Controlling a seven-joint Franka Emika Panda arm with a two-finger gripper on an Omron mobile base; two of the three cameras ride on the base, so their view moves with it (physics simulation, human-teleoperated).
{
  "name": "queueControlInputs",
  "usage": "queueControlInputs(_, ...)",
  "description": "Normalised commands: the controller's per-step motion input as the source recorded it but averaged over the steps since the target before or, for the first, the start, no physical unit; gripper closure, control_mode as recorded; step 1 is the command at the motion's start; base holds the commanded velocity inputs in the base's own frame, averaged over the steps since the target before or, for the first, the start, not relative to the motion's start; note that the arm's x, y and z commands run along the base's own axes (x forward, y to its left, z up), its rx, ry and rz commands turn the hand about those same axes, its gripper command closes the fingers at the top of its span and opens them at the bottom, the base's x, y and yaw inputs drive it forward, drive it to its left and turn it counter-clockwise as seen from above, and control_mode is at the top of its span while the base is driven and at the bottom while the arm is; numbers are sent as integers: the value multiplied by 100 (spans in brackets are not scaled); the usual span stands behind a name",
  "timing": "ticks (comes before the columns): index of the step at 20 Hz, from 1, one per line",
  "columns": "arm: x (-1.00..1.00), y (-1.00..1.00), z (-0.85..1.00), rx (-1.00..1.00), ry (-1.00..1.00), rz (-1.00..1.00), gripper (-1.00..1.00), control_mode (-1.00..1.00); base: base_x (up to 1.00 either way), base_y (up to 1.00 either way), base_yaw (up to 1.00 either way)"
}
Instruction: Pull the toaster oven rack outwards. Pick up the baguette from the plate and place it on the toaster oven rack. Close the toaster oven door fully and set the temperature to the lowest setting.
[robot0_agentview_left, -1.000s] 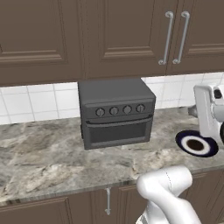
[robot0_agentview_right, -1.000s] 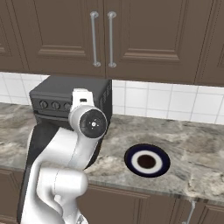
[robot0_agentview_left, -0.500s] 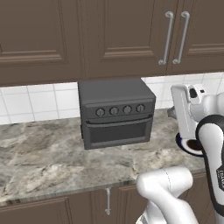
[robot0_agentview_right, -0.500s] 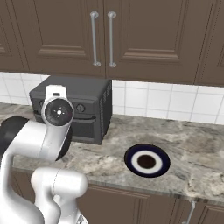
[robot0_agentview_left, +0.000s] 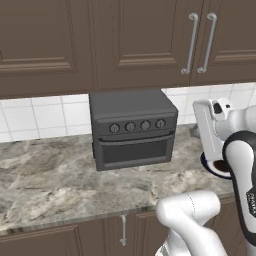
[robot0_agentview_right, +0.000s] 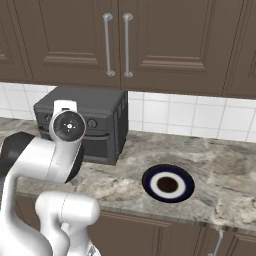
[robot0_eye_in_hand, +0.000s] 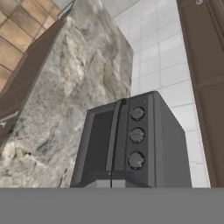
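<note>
The toaster oven (robot0_agentview_left: 132, 129) is seen on the counter (robot0_agentview_left: 45, 175) with its door (robot0_agentview_left: 134, 151) closed. The plate (robot0_agentview_right: 168, 183) lies right of it. The fingers are shut, holding nothing.

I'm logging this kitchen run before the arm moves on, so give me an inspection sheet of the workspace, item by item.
Surface: grey marbled counter, bare between the things listed.
Toaster oven: against the tiled wall, four knobs across its front.
Toaster oven door: shut; rack hidden behind it.
Plate: on the counter to the oven's right, nothing on it.
Baguette: nothing seen.
Clutter: nothing seen.
Gripper: shut; hand camera looks at the oven's front, rolled sideways; fingers in view.
Cables: nothing seen.
Surroundings: dark brown wall cabinets with bar handles above, white tile backsplash, base cabinets below the counter.
</note>
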Motion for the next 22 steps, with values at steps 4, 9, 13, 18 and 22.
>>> queueControlInputs(4,0,2,-29,8,-6,0,100,-100,0,0,0)
queueControlInputs(9,1,13,-39,12,-12,0,100,-100,0,0,0)
queueControlInputs(13,3,53,-47,4,-15,-1,100,-100,0,0,0)
queueControlInputs(18,5,40,-41,4,-16,-5,100,-100,0,0,0)
queueControlInputs(22,26,-1,-46,8,-8,-8,100,-100,0,0,0)
